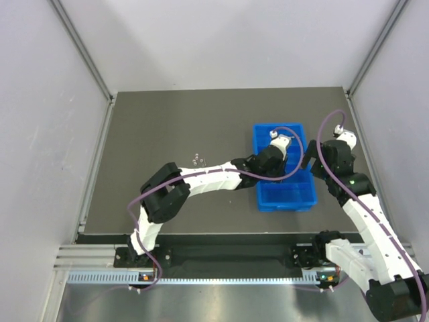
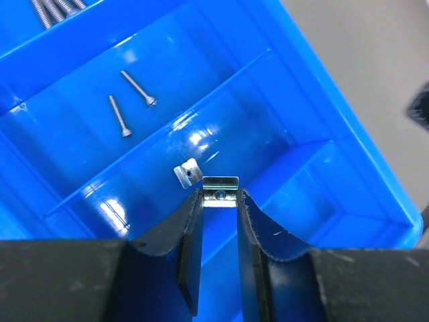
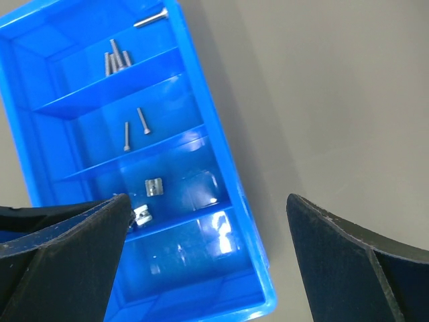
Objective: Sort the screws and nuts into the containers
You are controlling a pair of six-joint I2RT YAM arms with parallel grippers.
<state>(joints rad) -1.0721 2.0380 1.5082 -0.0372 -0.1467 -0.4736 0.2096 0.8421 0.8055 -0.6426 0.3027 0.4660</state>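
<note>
My left gripper (image 2: 220,195) is shut on a small silvery nut (image 2: 220,190), pinched at the fingertips above a middle compartment of the blue tray (image 2: 322,174). A second nut (image 2: 188,173) lies in that compartment. Two screws (image 2: 120,115) rest in the neighbouring compartment, and several more (image 2: 57,8) in the one beyond. From above, the left gripper (image 1: 276,159) reaches over the tray (image 1: 288,194). My right gripper (image 3: 208,200) stands open beside the tray's right wall (image 3: 201,268), holding nothing; from above it (image 1: 310,155) is at the tray's right edge.
A few loose bits of hardware (image 1: 197,159) lie on the dark table left of the tray. One screw (image 3: 150,19) lies at the tray's far end. Grey walls stand close on both sides, and the left arm (image 1: 201,180) stretches across the mat.
</note>
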